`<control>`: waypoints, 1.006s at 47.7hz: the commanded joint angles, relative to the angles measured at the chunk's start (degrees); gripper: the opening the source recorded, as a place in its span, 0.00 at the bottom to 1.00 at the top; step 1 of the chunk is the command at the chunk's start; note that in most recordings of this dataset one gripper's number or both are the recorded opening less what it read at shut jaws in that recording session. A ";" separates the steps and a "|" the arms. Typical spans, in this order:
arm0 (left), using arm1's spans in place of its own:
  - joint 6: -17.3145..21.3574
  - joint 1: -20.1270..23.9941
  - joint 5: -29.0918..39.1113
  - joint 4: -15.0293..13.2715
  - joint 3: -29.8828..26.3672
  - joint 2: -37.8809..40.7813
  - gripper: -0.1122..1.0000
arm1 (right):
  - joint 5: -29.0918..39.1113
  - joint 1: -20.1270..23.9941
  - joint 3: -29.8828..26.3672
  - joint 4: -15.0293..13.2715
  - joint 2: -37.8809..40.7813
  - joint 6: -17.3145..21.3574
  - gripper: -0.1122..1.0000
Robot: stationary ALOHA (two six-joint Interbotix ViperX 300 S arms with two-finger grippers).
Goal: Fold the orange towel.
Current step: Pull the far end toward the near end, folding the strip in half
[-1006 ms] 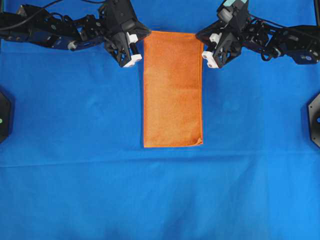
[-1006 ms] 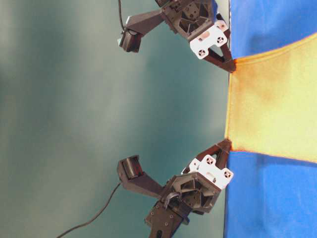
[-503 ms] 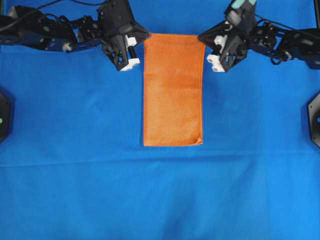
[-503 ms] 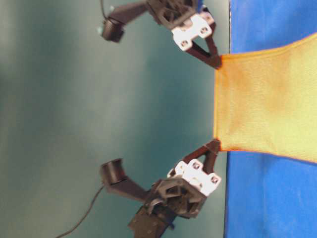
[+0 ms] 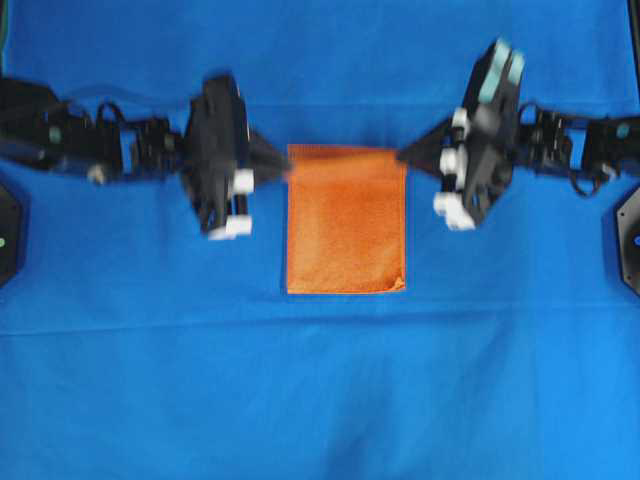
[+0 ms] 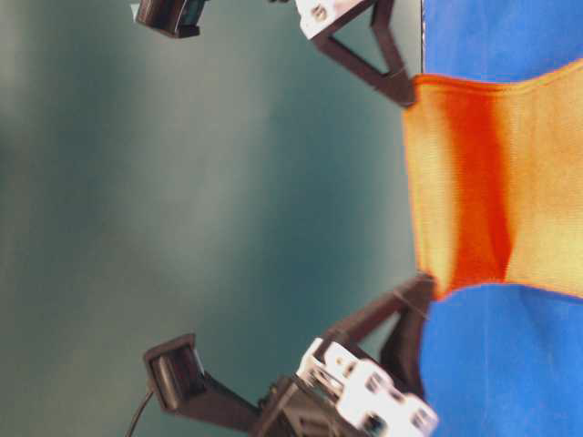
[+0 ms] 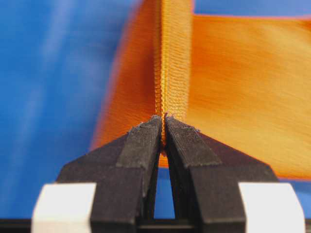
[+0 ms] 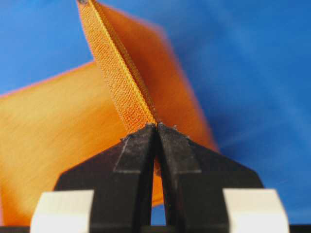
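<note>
Towel (image 5: pixel 346 225) edge carried forward, pinched by both fingers (image 7: pixel 146 145)

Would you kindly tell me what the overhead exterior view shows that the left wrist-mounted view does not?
Only the overhead view shows both pincers at once, the left pincer and right pincer at the towel's far corners, and its near edge lying on the blue cloth. Only the wrist view shows the left pincer's fingertips pinching the hem. Both show the orange towel.

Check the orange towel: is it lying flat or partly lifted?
Partly lifted. The orange towel has its far edge pinched at both corners by the left gripper and right gripper, raised above the blue cloth.
</note>
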 commanded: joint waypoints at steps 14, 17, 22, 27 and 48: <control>-4.66 -10.37 0.70 -0.09 -0.26 1.23 0.12 | 2.81 10.20 0.09 0.26 0.70 4.39 0.13; -5.54 -11.07 0.44 -0.09 -0.35 2.37 0.12 | 2.55 10.90 -0.09 0.26 2.29 4.83 0.13; -6.24 -11.25 0.35 -0.09 -0.53 4.31 0.12 | 2.02 11.07 -0.44 0.35 5.19 5.19 0.13; -6.33 -11.25 -0.35 -0.09 -0.62 5.98 0.12 | 0.70 11.07 -0.79 0.35 8.35 5.27 0.13; -7.73 -13.18 -2.46 -0.09 -0.88 6.68 0.17 | -0.44 12.74 -1.32 2.29 9.76 5.36 0.13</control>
